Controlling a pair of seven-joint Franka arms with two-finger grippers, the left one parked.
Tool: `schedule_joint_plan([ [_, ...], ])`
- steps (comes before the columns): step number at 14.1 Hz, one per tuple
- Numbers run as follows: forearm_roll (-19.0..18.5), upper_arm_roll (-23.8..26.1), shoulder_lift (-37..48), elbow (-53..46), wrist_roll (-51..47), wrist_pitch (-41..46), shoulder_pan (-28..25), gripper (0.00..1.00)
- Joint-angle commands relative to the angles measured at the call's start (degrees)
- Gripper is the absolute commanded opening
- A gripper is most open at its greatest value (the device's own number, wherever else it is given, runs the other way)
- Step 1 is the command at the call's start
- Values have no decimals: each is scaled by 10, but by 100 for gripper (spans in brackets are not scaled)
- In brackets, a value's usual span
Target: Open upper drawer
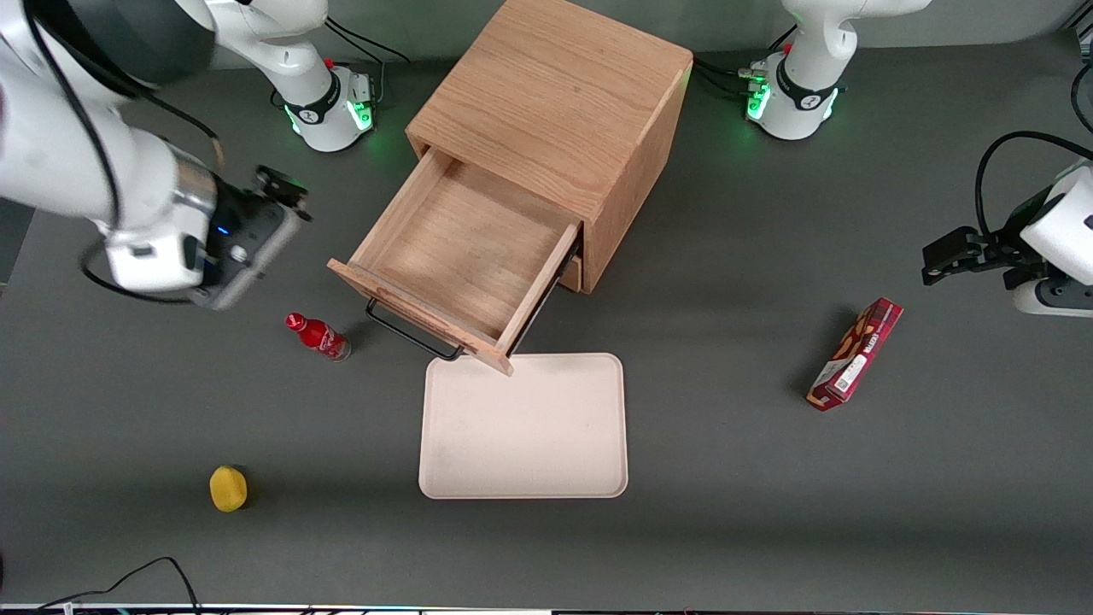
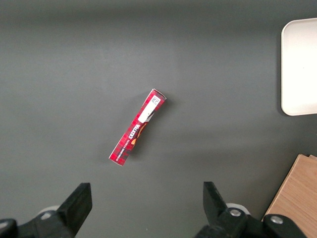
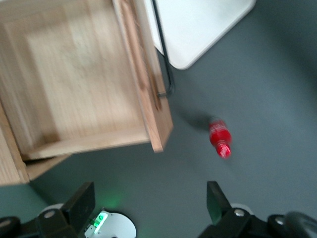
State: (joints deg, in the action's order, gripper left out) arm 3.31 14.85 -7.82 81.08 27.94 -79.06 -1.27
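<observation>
The drawer (image 1: 461, 256) stands pulled well out of the cabinet (image 1: 555, 102) at frame centre, its box bare and its handle (image 1: 414, 337) overhanging the tray (image 1: 523, 453), so the opening looks done. The gripper (image 1: 286, 192), fingers spread and empty, hangs at upper left, clear of the bottle (image 1: 318, 336).

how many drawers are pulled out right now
1: the upper drawer is pulled out, its front over the tray edge. The lower one looks shut, mostly hidden. The gripper, open, hangs above the table beside it.
</observation>
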Motion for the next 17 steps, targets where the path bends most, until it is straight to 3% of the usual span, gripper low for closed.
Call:
schedule_joint_plan([
  [1,-5,3,147,175,-7,-60,58,100],
  [3,17,3,204,216,-69,-60,85,95],
  [5,20,3,233,232,-118,-61,100,95],
  [11,34,-3,246,201,-122,-61,182,100],
  [14,34,3,219,196,-197,-98,180,100],
  [17,28,5,228,225,-201,-123,161,100],
])
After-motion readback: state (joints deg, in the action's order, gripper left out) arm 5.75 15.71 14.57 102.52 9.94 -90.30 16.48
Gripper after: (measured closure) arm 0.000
